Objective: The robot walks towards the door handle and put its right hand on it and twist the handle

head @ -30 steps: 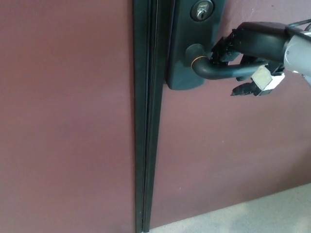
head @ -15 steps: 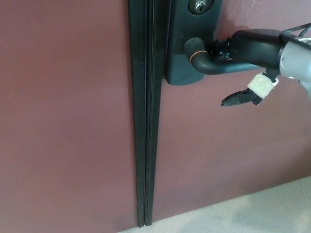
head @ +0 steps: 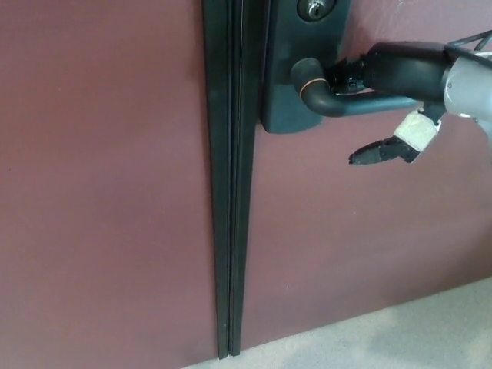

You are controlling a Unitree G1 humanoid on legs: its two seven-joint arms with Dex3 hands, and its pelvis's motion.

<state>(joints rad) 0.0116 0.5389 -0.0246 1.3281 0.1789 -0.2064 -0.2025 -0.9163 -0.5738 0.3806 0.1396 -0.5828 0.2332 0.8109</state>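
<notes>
The dark lever door handle point(head: 338, 104) juts to the right from a black backplate point(head: 284, 92) on the maroon door, with a keyhole point(head: 314, 8) above it. My right hand point(head: 392, 73) comes in from the right and lies on top of the lever, its fingers point(head: 354, 73) reaching towards the pivot. The thumb point(head: 380, 151), with a pale taped patch, hangs below the lever and does not touch it. The lever looks roughly level. My left hand does not show.
A black vertical seam point(head: 231, 192) runs down between the two maroon door panels, just left of the backplate. Pale carpet floor point(head: 400, 338) shows at the bottom right.
The view shifted slightly. My right hand has risen slightly, and the thumb has swung down and away from the lever.
</notes>
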